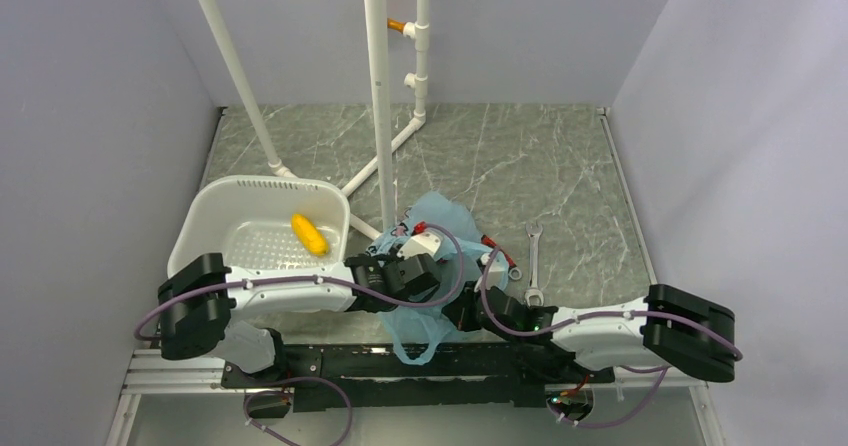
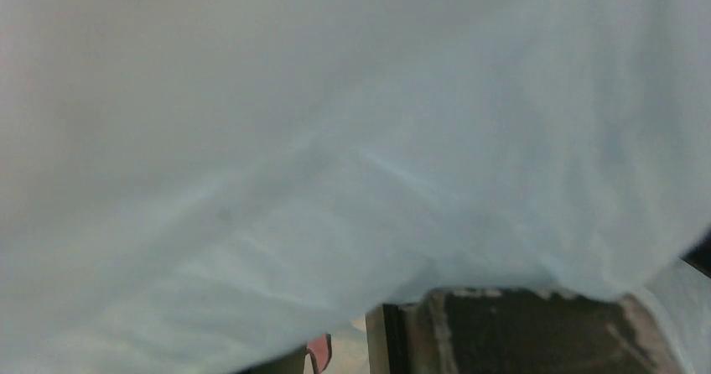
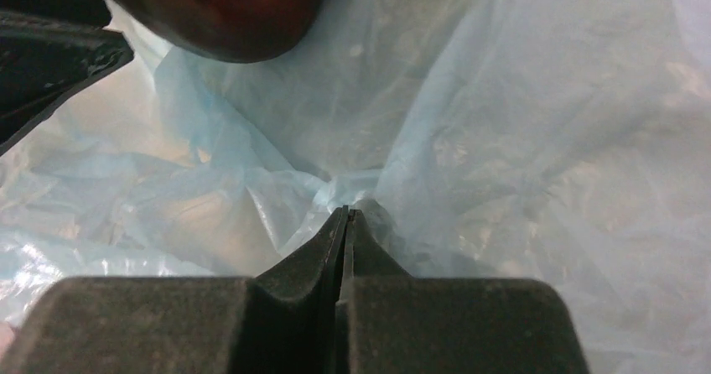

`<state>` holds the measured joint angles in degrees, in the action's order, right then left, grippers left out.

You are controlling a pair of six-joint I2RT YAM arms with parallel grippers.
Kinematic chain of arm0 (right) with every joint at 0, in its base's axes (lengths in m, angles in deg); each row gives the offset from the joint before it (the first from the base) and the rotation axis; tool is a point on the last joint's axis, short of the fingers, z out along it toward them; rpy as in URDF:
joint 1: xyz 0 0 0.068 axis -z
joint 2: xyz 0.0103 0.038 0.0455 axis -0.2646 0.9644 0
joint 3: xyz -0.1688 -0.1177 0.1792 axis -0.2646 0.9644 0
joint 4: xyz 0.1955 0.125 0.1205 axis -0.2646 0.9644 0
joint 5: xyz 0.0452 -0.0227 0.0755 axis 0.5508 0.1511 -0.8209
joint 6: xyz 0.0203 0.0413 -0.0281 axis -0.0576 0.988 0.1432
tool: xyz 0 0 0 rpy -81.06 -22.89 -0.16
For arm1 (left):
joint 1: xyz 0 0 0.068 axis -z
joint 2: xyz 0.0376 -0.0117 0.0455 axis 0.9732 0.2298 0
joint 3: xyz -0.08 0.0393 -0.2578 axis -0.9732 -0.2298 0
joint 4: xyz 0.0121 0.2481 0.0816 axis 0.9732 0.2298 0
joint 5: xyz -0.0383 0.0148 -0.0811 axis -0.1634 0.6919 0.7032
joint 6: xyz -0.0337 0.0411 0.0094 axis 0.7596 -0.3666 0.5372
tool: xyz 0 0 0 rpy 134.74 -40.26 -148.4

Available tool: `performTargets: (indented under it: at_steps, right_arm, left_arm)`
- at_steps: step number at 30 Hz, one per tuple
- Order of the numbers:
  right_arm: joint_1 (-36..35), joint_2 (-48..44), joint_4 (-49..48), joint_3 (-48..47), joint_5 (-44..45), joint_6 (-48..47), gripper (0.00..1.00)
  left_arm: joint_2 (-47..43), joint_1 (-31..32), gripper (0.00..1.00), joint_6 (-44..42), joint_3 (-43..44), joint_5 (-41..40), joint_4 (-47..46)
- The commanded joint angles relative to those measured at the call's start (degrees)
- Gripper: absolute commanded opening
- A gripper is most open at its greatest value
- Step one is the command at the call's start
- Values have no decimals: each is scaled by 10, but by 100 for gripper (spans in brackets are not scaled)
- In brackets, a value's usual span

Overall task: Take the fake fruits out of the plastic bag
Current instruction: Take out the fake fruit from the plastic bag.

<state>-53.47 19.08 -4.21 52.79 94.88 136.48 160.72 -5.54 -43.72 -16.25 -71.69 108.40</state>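
Green marbled tabletop (image 1: 560,166) holds the crumpled, translucent light-blue plastic bag (image 1: 440,216) at lower centre. Right gripper (image 3: 345,216) pinches its film, jaws pressed together. Left gripper (image 1: 405,238) reaches into it, jaws slightly open. Yellow fruit (image 1: 309,234) lies in the white basket (image 1: 215,221), centre left.

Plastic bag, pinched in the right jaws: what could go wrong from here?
The right gripper has its jaws shut on only a thin fold of the plastic bag; the film may slip or tear. The bag veils nearly the whole left wrist view, so reaching the maroon fruit would be near blind, and it could be knocked deeper.
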Motion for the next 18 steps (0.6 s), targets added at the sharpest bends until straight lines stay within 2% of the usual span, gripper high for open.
performTargets:
  at_steps: [1, 7, 13, 18]
  right_arm:
    - [-3, 37, -64, -41, -48, -67, 2]
    - [-4, 113, -79, -95, -102, -114, 4]
    - [-5, 136, -75, -106, -108, -114, 4]
    - [-4, 145, -77, -107, -107, -112, 4]
  left_arm:
    - [-51, -4, 31, 45, -33, -52, 0]
    - [-108, -17, 40, 55, -94, -24, -53]
    - [-111, -48, 67, 37, -95, 9, -106]
    - [-91, -62, 77, 23, -68, -9, -104]
